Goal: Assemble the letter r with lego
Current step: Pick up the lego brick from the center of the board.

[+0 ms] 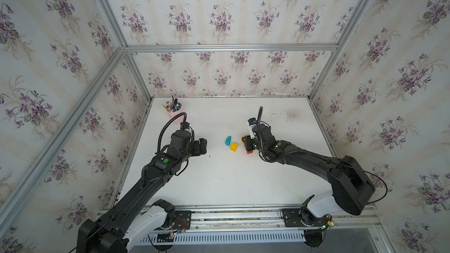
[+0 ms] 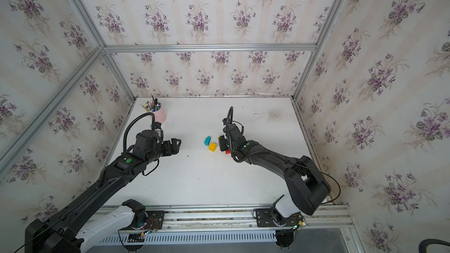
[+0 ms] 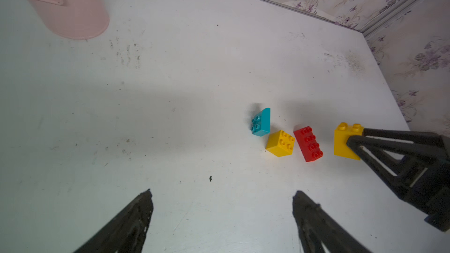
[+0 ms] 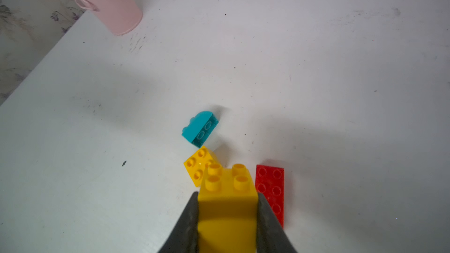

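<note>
Beside the red brick [image 3: 308, 143]: your right gripper [image 4: 227, 193] pinches the held yellow brick [image 4: 227, 212], studs up, one finger on each flank. It is over the side of the red brick toward the other pieces. It is clear of the table [image 3: 170, 81].
Red brick itself: lying flat, studs up, joined to nothing.
Loose yellow brick [image 3: 280, 143]: just beside the red brick on that same side, apart from it, studs up, nothing gripping it.
Teal brick [image 3: 261, 121]: one place further from the red brick, past the loose yellow brick and tipped on its side. I cannot tell whether those two touch.
Left gripper [image 3: 223, 192]: spread wide and empty, well apart from the red brick.
Pink pen cup [image 3: 73, 8]: far from the red brick, out of your way.
Done: you have one brick gripped. No two bricks are pressed together, so the letter r is not begun.
Left, as I judge it: stack both yellows into a bar, seat the red brick at one end, fix the teal brick sideways.
</note>
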Robot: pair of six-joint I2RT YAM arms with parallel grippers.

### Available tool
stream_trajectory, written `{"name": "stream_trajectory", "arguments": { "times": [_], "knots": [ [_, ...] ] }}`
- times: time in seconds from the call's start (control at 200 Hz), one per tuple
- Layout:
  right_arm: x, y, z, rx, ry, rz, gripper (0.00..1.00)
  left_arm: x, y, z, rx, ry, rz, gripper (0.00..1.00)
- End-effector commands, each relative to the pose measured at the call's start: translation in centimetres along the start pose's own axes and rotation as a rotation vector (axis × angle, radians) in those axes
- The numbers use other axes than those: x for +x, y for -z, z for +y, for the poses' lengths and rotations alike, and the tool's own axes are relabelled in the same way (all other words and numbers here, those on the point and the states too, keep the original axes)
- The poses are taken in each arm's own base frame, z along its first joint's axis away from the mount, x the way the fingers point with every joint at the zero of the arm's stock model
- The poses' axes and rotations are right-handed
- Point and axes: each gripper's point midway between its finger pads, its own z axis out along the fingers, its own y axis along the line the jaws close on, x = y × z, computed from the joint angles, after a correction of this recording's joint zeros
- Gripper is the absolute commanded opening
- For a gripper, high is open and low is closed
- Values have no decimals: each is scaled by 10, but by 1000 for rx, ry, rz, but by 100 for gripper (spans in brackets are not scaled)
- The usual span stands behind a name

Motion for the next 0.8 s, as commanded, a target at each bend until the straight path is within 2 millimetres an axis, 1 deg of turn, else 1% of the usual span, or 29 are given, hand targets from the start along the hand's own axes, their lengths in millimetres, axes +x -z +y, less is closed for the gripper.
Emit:
{"name": "stream_trajectory", "arguments": {
  "times": [0.0, 0.12, 0.195, 0.275, 0.33, 0.43, 0.535, 0.669, 0.714, 0.749, 0.764, 0.794],
  "knots": [
    [-38, 25, 35, -220, -49, -245, 19, -10, 2, -27, 143, 26, -10, 93],
    [-26, 38, 47, -315, -12, -252, 17, -13, 5, -49, 292, 28, 34, 93],
    [-24, 57, 53, -379, 12, -304, 17, -13, 8, -63, 399, 24, 89, 94],
    [-20, 74, 55, -407, 51, -346, 17, -14, 10, -69, 422, 4, 158, 94],
    [-15, 84, 57, -415, 111, -363, 17, -12, 10, -74, 427, -16, 226, 94],
    [-7, 99, 59, -406, 206, -389, 18, -13, 12, -89, 484, -44, 340, 92],
    [-5, 108, 59, -382, 258, -384, 19, -6, 14, -105, 520, -87, 423, 89],
    [-4, 115, 56, -352, 286, -393, 19, 10, 15, -119, 470, -173, 517, 89],
    [-3, 116, 57, -351, 294, -393, 20, 12, 14, -125, 472, -176, 543, 87],
    [-1, 116, 57, -354, 300, -386, 20, 12, 18, -132, 486, -185, 546, 85],
    [0, 115, 58, -356, 303, -383, 20, 18, 11, -132, 479, -184, 575, 84],
    [1, 115, 58, -358, 307, -377, 20, 21, 11, -138, 486, -195, 588, 83]
  ]
}}
